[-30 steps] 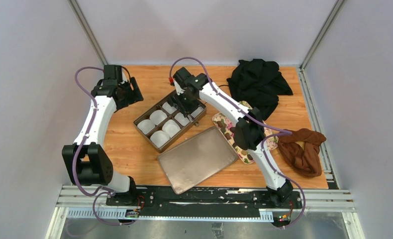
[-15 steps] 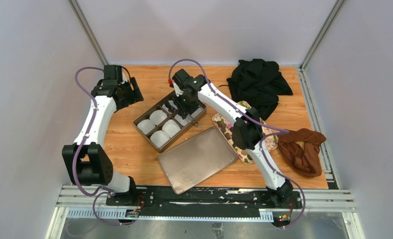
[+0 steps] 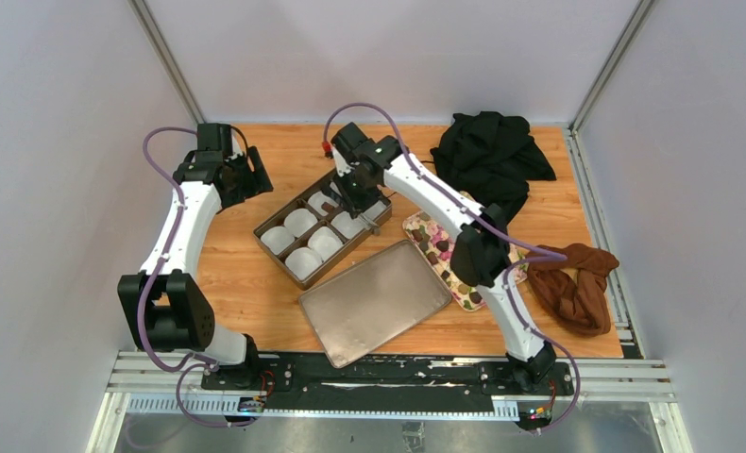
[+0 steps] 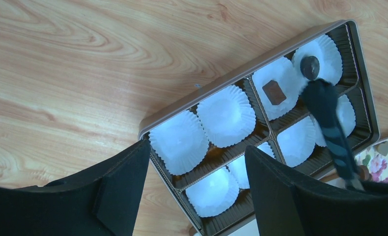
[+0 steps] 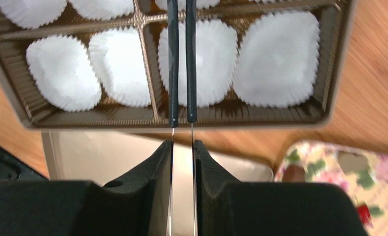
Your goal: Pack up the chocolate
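Observation:
The brown divided box (image 3: 273,247) holds white paper cups (image 4: 178,141). A square chocolate (image 4: 274,92) lies in one cup. A round chocolate (image 4: 310,67) is at the tip of black tongs (image 4: 331,129), over the corner cup; I cannot tell whether it rests there. My right gripper (image 5: 183,147) is shut on the tongs (image 5: 173,64), whose tips run out of the top of its view. It hangs over the box's far end (image 3: 352,187). More chocolates lie on the floral tray (image 3: 461,286). My left gripper (image 4: 197,162) is open and empty, above the box's left end (image 3: 246,175).
The box's flat brown lid (image 3: 374,302) lies in front of the box. A black cloth (image 3: 487,156) is heaped at the back right. A rust-brown cloth (image 3: 572,283) lies at the right edge. Grey walls enclose the table.
My right gripper has risen a little over the box's far end, and its elbow has swung right. The left arm has not moved.

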Controlling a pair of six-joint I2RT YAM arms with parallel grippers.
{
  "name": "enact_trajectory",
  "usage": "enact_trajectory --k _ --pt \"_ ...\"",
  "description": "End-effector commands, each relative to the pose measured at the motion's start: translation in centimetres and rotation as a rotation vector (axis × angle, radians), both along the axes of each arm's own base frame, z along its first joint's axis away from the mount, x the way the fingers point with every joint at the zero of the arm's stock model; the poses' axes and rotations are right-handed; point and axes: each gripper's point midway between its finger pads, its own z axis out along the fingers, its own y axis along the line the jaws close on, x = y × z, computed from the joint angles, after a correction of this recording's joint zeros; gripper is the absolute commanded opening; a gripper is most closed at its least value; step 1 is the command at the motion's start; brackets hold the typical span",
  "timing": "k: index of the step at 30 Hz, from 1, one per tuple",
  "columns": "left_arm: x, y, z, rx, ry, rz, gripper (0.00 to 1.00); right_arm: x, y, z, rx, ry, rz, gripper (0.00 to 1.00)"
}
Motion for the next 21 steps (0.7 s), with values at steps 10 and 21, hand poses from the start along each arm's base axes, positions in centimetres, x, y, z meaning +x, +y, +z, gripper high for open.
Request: enact_trajectory --k 10,21 --pt "0.1 -2.1 0.9 -0.074 -0.030 -0.120 0.76 -6.2 -18.5 8.1 -0.118 -0.099 -0.325 0.15" --pt "0.8 -3.3 1.2 -0.095 -0.036 -0.180 0.76 -15.3 -27.5 2.0 -0.322 0.138 -0.456 0.25"
